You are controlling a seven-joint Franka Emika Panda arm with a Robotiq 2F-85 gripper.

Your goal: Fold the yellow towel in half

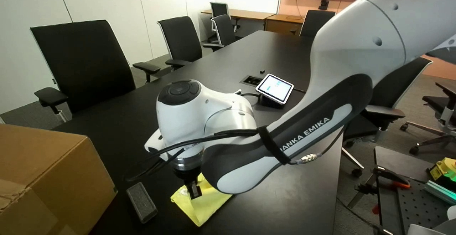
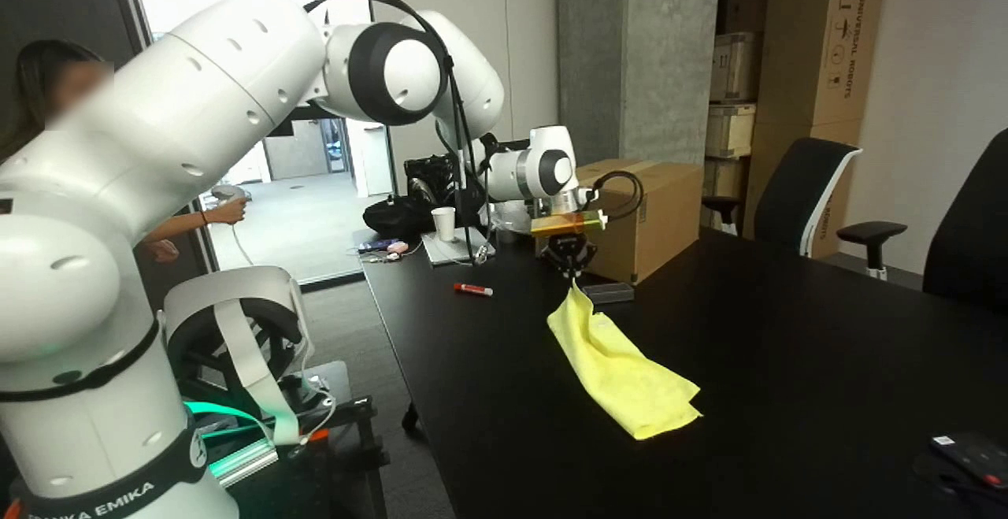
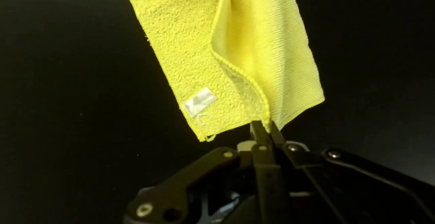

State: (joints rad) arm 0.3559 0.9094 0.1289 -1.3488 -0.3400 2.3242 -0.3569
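Note:
The yellow towel point(image 3: 180, 54) shows in the wrist view, with a white tag point(image 3: 200, 101) near one corner. My gripper point(image 3: 266, 126) is shut on a pinched edge of it, the seam running up from between the fingertips. In an exterior view the towel point(image 2: 622, 381) rises to a peak at the gripper point(image 2: 573, 273), while the rest lies long and rumpled on the black table, two corners lying close together at the near end. Elsewhere the arm hides part of the towel point(image 1: 210, 203), with the fingers point(image 1: 194, 191) over it.
Beside the towel lies a dark eraser-like block point(image 1: 141, 203), with a large cardboard box point(image 1: 60, 181) beyond it. A red marker point(image 2: 473, 290) and a white cup point(image 2: 443, 224) are on the table. A small tablet point(image 1: 275, 88) stands farther along. A person point(image 2: 75, 86) is behind the arm.

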